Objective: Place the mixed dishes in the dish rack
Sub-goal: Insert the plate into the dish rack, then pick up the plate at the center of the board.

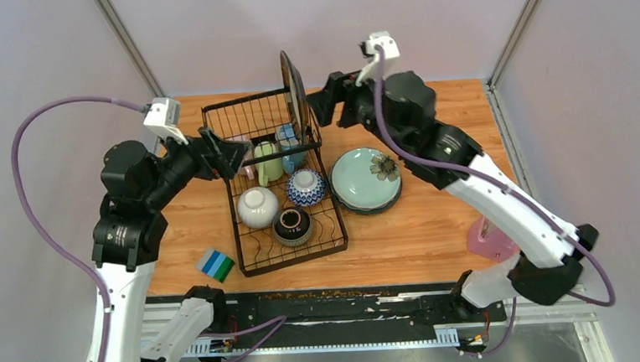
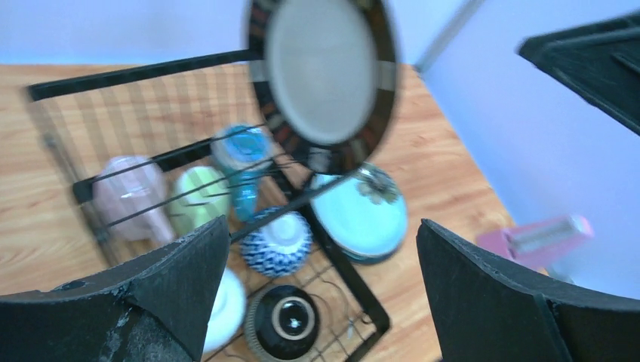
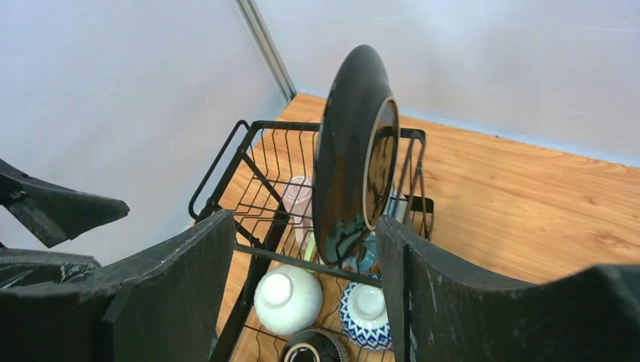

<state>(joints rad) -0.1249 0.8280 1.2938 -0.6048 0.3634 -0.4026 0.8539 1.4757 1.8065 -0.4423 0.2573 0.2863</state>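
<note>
The black wire dish rack [image 1: 295, 261] stands mid-table. A black-rimmed cream plate [image 1: 294, 82] [image 3: 343, 151] stands on edge in its taller section, beside pink, green [image 1: 268, 161] and blue mugs. White [image 1: 258, 207], blue-patterned [image 1: 305, 186] and dark [image 1: 292, 225] bowls lie upside down in the lower tray. Teal plates [image 1: 365, 178] are stacked on the table right of the rack. My right gripper [image 1: 322, 104] [image 3: 306, 226] is open just to the right of the upright plate, its fingers apart from it. My left gripper [image 1: 229, 155] [image 2: 321, 226] hangs wide open and empty at the rack's left side.
A blue-green striped sponge [image 1: 218, 264] lies near the rack's front left corner. A pink container [image 1: 490, 239] sits at the right front, partly behind my right arm. Grey walls enclose the table on the back and both sides.
</note>
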